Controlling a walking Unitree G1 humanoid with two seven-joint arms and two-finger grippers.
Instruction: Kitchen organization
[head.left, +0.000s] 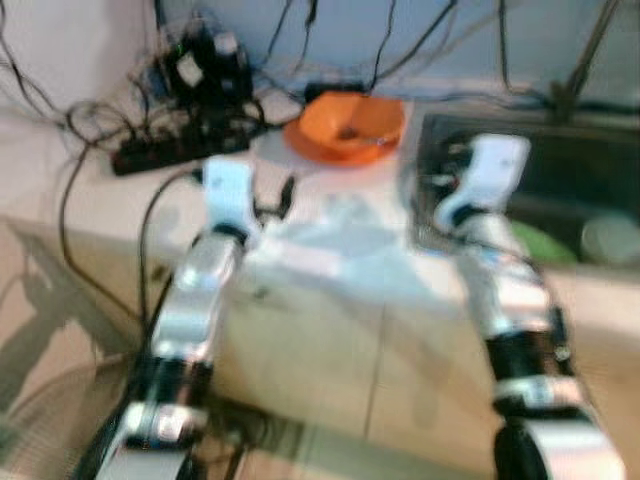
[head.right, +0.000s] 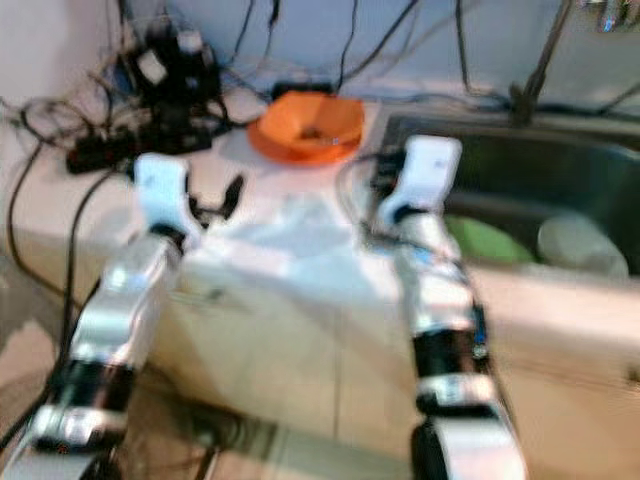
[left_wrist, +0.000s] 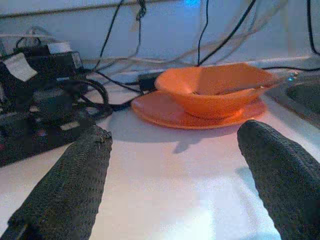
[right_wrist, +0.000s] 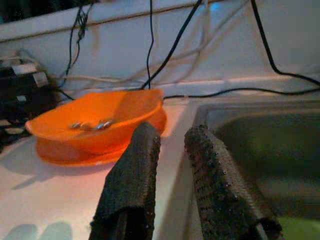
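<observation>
An orange bowl (head.right: 306, 125) sits beyond both grippers — left gripper (head.right: 215, 205) spread on the counter (head.right: 290, 250), right gripper (head.right: 385, 175) at the sink (head.right: 540, 190) edge.

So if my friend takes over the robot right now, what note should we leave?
Left gripper: jaws wide open, empty, low over the white counter, facing the orange bowl.
Right gripper: jaws nearly closed, empty, at the sink edge.
The bowl sits on an orange plate at the back of the counter, with cutlery inside.
A green dish and a pale one lie in the sink.
Nothing picked up yet; all tidying remains.
</observation>
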